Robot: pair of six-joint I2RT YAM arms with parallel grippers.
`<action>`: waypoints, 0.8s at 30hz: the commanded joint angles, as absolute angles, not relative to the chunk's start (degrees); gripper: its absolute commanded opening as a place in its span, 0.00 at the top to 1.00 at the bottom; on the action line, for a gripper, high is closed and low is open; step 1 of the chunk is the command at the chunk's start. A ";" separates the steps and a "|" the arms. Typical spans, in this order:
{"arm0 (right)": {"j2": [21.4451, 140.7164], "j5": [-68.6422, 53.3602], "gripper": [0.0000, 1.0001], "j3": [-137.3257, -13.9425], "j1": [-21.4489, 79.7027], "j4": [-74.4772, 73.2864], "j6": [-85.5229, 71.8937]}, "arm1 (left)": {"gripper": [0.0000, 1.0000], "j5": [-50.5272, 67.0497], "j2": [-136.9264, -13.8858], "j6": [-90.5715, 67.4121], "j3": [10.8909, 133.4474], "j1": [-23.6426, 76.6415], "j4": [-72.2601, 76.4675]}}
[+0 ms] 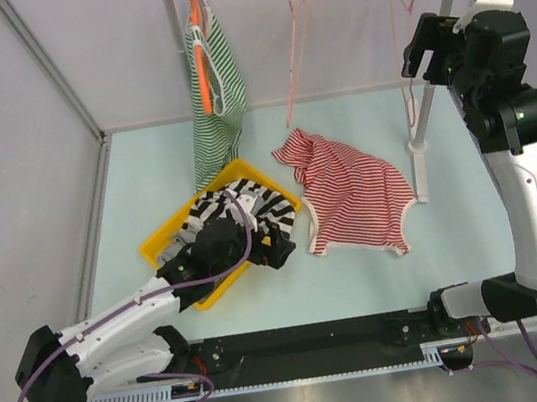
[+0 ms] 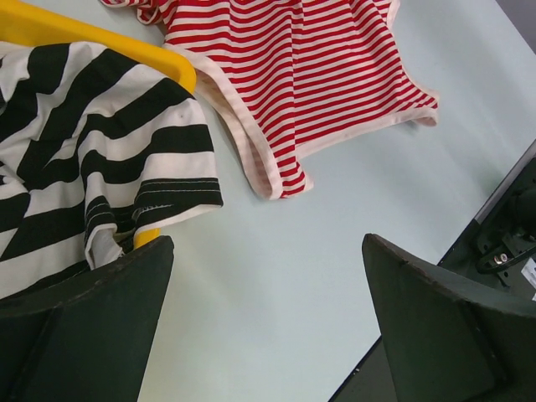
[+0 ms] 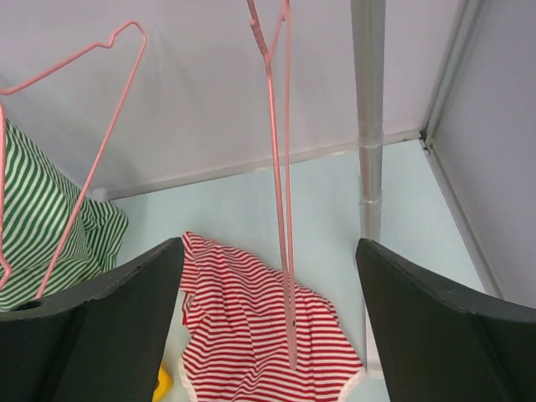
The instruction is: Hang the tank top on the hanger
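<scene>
The tank top [image 1: 354,198], with fine red and white stripes, lies crumpled on the table right of the basket; it also shows as the tank top [image 2: 318,75] and the tank top [image 3: 251,335] in the wrist views. Two pink wire hangers hang on the rail. The right hanger [image 1: 406,89] hangs edge-on just ahead of my right gripper [image 1: 420,49]; in the right wrist view this hanger [image 3: 280,167] lines up between the open jaws of the right gripper [image 3: 270,251]. My left gripper [image 1: 278,250] stands open and empty low over bare table at the basket's corner, short of the top's hem, also seen as the left gripper [image 2: 268,243].
A yellow basket [image 1: 168,241] holds a black-and-white striped garment [image 2: 92,159]. A green-and-white striped top [image 1: 215,98] hangs on an orange hanger [image 1: 197,50] at the rail's left end. The second pink hanger [image 1: 292,56] hangs mid-rail. The rack's post [image 1: 430,96] stands beside the right arm.
</scene>
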State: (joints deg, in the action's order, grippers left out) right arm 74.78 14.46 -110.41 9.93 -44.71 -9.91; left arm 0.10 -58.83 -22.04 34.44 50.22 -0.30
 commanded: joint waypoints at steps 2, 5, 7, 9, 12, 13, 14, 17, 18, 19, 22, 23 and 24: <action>78.31 0.61 0.12 -111.19 4.49 -42.81 -8.96 | 0.01 -2.02 -55.46 -22.94 33.31 49.57 0.44; 79.27 -2.37 0.12 -109.69 2.11 -41.57 -9.67 | 0.01 -2.20 -55.55 -22.85 33.13 49.31 -1.67; 80.06 -3.34 0.13 -109.43 0.97 -41.14 -9.93 | 0.00 -2.02 -55.55 -23.03 33.13 49.39 -1.76; 80.94 -4.83 0.15 -108.73 0.62 -40.52 -10.11 | 0.01 -1.67 -55.63 -23.29 33.05 49.39 -1.50; 82.70 -4.57 0.19 -108.55 0.53 -40.43 -10.11 | 0.01 -1.84 -55.55 -23.55 32.87 49.31 -1.23; 83.31 -4.66 0.20 -108.46 0.53 -40.60 -10.02 | 0.01 -1.85 -55.63 -23.55 32.87 49.31 -1.32; 84.02 -5.01 0.24 -108.46 0.53 -40.61 -10.11 | 0.00 -1.85 -55.55 -23.82 32.87 49.31 -1.32; 84.90 -4.49 0.33 -108.28 0.70 -40.52 -10.11 | 0.01 -1.93 -55.55 -24.26 32.52 49.31 -1.23; 85.25 -4.13 0.35 -108.28 0.62 -40.52 -10.02 | 0.01 -1.93 -55.63 -24.26 32.52 49.31 -0.97; 85.51 -3.96 0.35 -108.28 0.70 -40.52 -10.19 | 0.01 -1.93 -55.63 -24.34 32.43 49.31 -1.14; 86.30 -3.25 0.51 -108.81 0.53 -40.78 -9.93 | 0.01 -1.76 -55.98 -24.52 32.43 49.31 -1.14; 86.48 -3.08 0.68 -109.16 0.61 -40.87 -9.93 | 0.01 -1.76 -55.99 -24.61 32.43 49.31 -1.06; 86.66 -3.08 0.77 -109.51 0.79 -41.04 -9.84 | 0.00 -1.67 -56.07 -24.52 32.43 49.31 -1.05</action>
State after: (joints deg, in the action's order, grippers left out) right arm 86.48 -3.46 -107.96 0.67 -42.15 -10.22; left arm -1.34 -56.45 -23.55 32.69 49.71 -1.91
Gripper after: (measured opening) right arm 0.382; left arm 0.994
